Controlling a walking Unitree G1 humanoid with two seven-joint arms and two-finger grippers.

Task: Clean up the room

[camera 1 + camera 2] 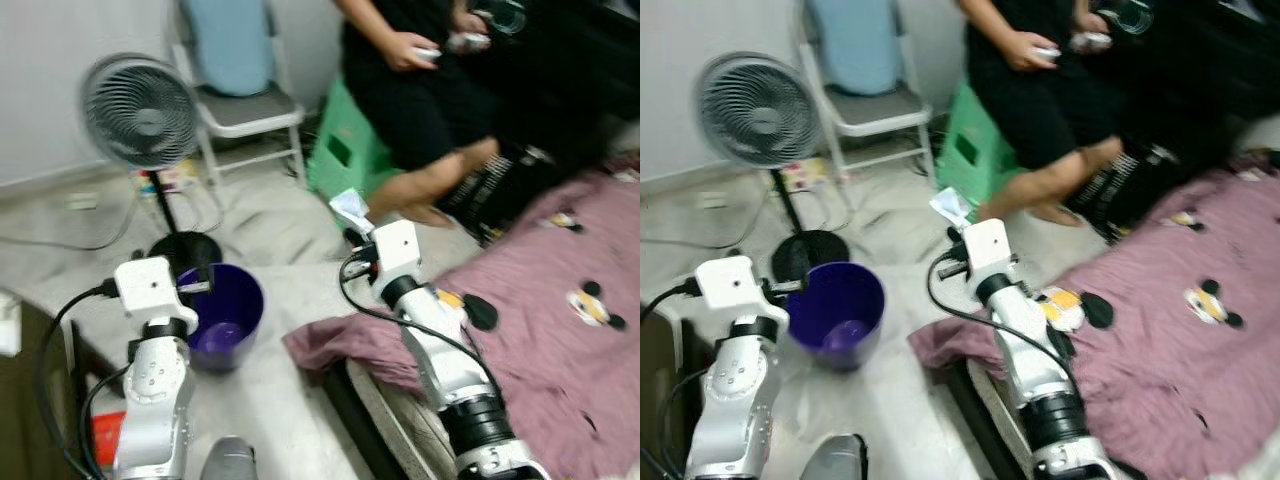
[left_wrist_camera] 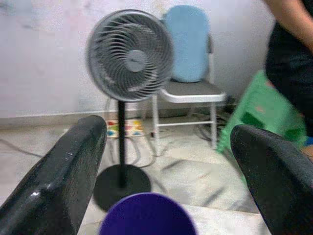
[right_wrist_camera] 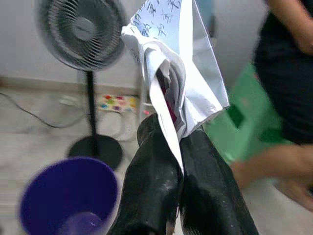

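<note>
Pale floor (image 1: 290, 400) was seen below both arms, with a standing fan (image 1: 140, 112) and a folding chair (image 1: 235, 105) against the wall beyond, and a seated person (image 1: 420, 90) on a green stool (image 1: 345, 150) farther off. A purple bed cover (image 1: 560, 320) lay to the right of the right arm.

The right end effector (image 3: 178, 147) was closed on a crumpled piece of white paper (image 3: 176, 63), which stood up out of the pinched fingers with its long axis roughly in line with them. The purple bin (image 1: 222, 315) stood on the floor below and to the left of that end effector, well apart from it, its mouth upward. A sideways carry to the left was judged to be what the release turned on.

The left end effector (image 2: 168, 171) was held with its fingers (image 2: 63, 176) spread wide and nothing between them, high above the floor and short of the bin. It was the nearer of the two to the bin.
</note>
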